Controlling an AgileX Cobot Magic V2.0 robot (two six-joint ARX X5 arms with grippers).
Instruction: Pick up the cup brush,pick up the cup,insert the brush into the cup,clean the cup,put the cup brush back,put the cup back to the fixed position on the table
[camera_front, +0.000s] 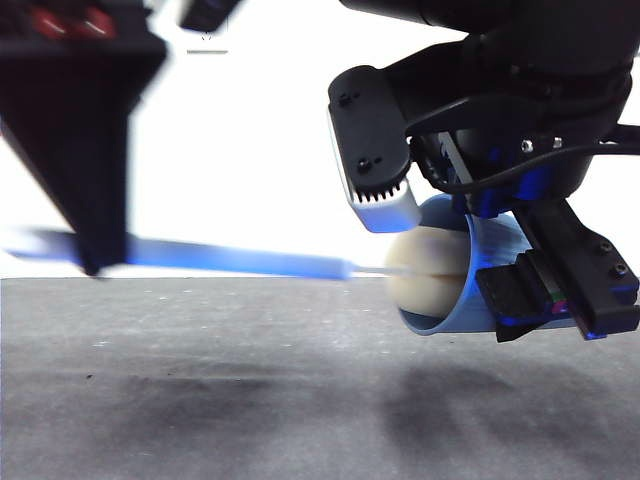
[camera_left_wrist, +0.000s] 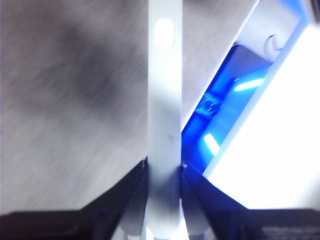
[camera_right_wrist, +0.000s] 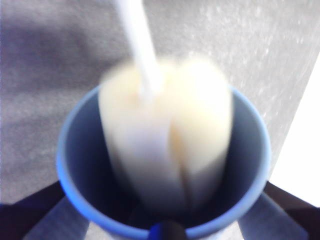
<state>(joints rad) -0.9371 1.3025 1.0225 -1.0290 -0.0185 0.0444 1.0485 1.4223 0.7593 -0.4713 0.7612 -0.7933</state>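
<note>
Dark grey table (camera_front: 200, 400), 2 arms working above it.
The right gripper (camera_front: 520, 270) clamps the blue cup (camera_right_wrist: 75, 165) on its side in the air; the left gripper (camera_left_wrist: 162, 200) pinches the blurred cup brush (camera_left_wrist: 164, 100), its sponge apparently partly inside the cup.

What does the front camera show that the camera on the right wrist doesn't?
Only the front view shows both grippers: the left gripper holding the brush by its handle, the right gripper holding the cup tipped sideways above the table. Only the right wrist view looks straight into the cup's mouth. Both show the sponge head inside the cup.
</note>
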